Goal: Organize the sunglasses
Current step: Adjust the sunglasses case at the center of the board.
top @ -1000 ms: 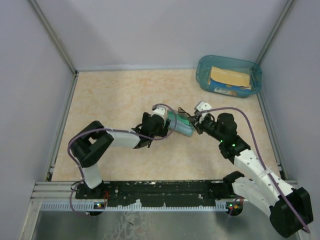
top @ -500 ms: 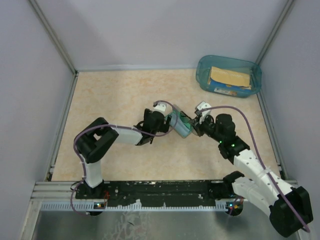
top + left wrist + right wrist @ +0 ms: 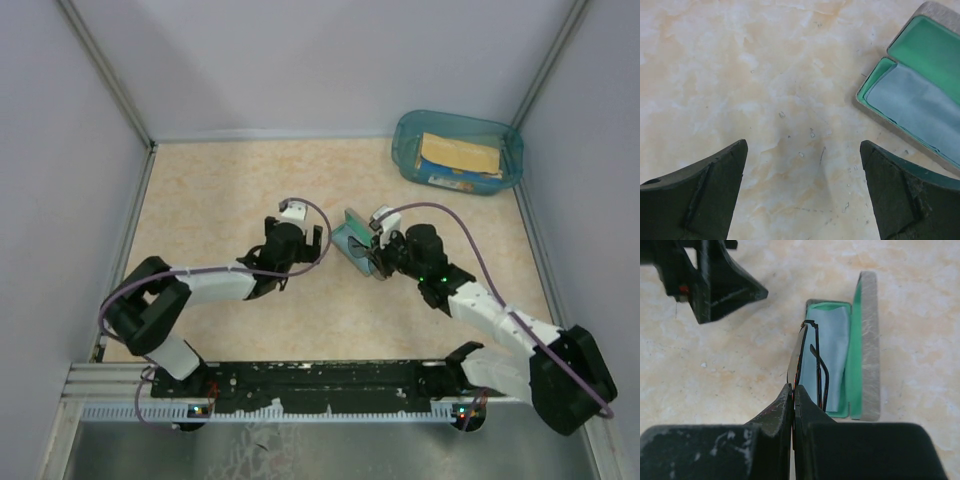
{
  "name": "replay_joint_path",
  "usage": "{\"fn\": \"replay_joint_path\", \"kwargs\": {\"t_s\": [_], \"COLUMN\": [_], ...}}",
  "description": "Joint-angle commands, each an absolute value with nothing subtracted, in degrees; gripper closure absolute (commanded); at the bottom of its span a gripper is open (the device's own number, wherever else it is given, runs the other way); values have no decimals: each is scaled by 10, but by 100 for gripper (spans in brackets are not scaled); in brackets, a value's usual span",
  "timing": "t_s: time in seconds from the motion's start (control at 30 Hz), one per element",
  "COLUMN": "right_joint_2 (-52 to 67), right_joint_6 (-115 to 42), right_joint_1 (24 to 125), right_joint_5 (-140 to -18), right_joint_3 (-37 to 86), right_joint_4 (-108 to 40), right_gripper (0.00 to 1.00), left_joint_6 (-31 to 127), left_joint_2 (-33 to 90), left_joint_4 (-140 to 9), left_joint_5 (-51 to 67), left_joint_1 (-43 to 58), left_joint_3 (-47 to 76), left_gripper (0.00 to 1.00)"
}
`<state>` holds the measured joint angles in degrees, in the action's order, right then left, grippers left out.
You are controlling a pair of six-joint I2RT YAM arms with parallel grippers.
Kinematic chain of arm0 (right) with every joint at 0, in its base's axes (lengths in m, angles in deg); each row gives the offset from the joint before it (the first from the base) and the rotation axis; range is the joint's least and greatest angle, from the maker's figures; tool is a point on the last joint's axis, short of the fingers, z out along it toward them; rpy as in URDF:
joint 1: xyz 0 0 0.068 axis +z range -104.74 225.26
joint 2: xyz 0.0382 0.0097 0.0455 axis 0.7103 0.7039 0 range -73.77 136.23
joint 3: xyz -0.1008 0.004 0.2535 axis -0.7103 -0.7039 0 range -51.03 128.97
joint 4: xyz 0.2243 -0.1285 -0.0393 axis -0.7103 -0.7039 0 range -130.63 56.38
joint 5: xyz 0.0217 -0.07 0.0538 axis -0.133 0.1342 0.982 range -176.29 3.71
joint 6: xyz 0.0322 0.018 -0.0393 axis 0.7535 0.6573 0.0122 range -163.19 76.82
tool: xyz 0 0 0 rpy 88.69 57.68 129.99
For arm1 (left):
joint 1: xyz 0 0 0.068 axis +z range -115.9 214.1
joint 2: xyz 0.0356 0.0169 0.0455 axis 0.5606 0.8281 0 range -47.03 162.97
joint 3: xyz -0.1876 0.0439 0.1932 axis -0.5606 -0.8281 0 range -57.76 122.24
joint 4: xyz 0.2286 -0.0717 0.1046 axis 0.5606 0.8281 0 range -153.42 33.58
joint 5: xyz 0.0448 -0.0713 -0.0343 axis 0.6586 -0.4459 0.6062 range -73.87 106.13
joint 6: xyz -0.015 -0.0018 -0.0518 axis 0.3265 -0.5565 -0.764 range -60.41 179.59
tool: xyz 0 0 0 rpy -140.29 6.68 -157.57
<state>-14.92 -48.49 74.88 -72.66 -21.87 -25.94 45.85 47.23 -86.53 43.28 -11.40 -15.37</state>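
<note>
You look down on a beige, marbled bench [image 3: 220, 190] enclosed by pale grey walls. Two white and black robot arms reach in from the near edge and meet near the middle of the bench.

Your left arm stretches in from the left. Its left gripper [image 3: 803, 150] hangs over bare bench, its dark jaws spread wide with nothing between them. It sits just to the left of the case, not touching it.

Your right arm bends in from the right. Its right gripper [image 3: 792, 390] is pressed closed, pinching the sunglasses.

At the far right corner, well apart from both arms, stands a translucent blue plastic tub [image 3: 405, 140] with a flat yellow box [image 3: 458, 155] lying inside.

Between the two grippers lies a grey rectangular case [image 3: 868, 340], open, with its bright green lining showing. The lid stands up along one long side of the tray.

A light blue oblong cloth [image 3: 832, 340] lies in the tray, covering most of its floor.

The thin, dark wire-framed sunglasses [image 3: 796, 357] with small pale lenses are held on edge in the right gripper, folded, directly over the cloth-lined tray. Whether they touch the cloth, you cannot tell.
</note>
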Motion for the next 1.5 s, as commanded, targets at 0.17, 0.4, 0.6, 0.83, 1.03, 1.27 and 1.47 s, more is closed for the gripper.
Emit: {"fn": "replay_joint_path", "kwargs": {"t_s": [0.17,0.4,0.6,0.83,1.03,1.27,1.47], "right_joint_2": [-70,-17,14,36,49,65,78], "right_joint_6": [-477,-489,-504,-520,-536,-539,-539], "right_joint_1": [799,805,805,805,799,797,796], "right_joint_5": [-786,-798,-808,-814,-810,-803,-800], "right_joint_3": [-159,-147,-145,-146,-155,-158,-159], "right_joint_4": [-182,-143,-109,-83,-57,-43,-37], "right_gripper": [100,100,100,100,100,100,100], "left_joint_6": [427,427,426,429,427,428,428], "left_joint_2": [352,322,307,288,284,294,294], "left_joint_4": [-838,-836,-835,-832,-833,-832,-831], "left_joint_5": [418,414,411,414,415,414,414], "left_joint_1": [-113,-113,-113,-113,-113,-113,-112], "left_joint_3": [-225,-243,-249,-255,-258,-253,-252], "left_gripper": [0,0,0,0,0,0,0]}}
